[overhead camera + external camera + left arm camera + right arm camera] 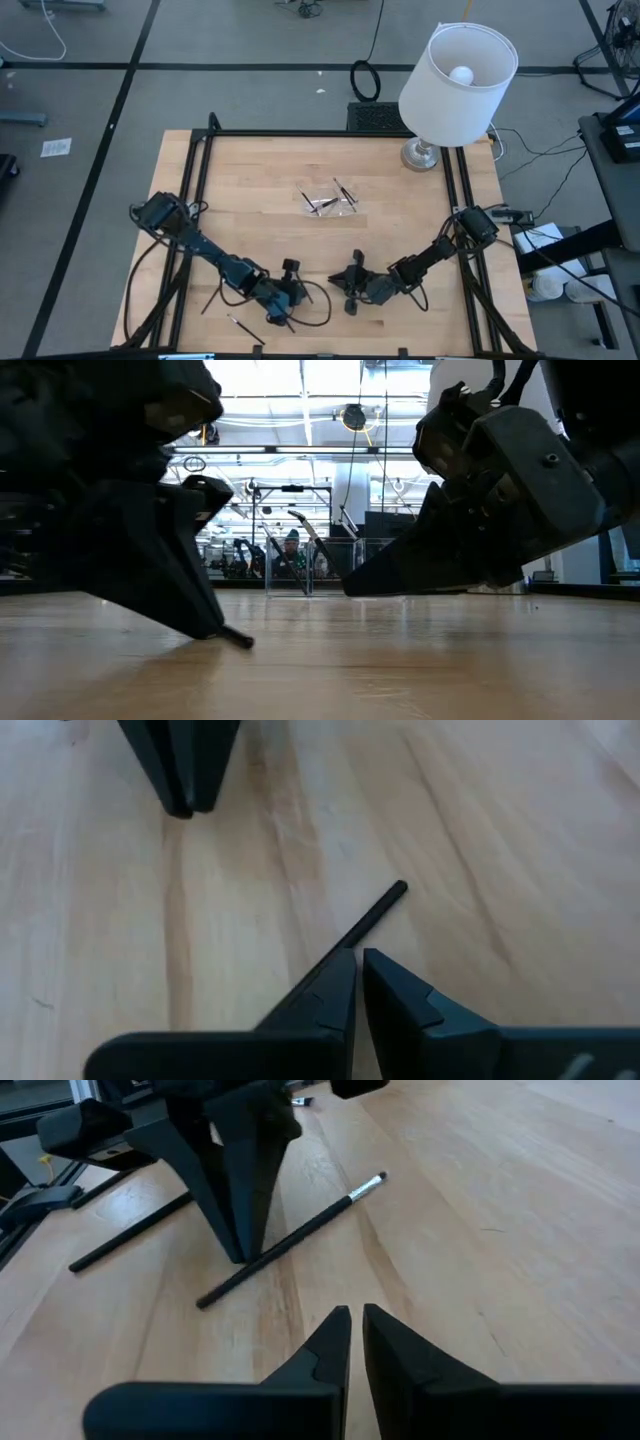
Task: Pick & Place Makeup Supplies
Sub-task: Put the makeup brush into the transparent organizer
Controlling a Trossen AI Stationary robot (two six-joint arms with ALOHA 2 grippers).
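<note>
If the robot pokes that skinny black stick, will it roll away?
Probably. The makeup brush looks thin and round, lying flat on the smooth wooden table, so a sideways nudge could roll it. It looks straight and stiff, likely light. The left gripper pinning it may stop that.

Both grippers sit close together near the table's (250, 180) front edge, the left gripper (290, 310) just left of the right gripper (350, 295). One makeup stick (290, 1240) lies under the left gripper's tips, poking out past them toward the right gripper. Another stick (243, 325) lies left of the left gripper, nearer the front edge. Well behind both grippers (mid-table) is a clear tray (330, 200) with several sticks in it. The lamp (455, 85) stands far behind the right gripper, at the back right corner.
</note>
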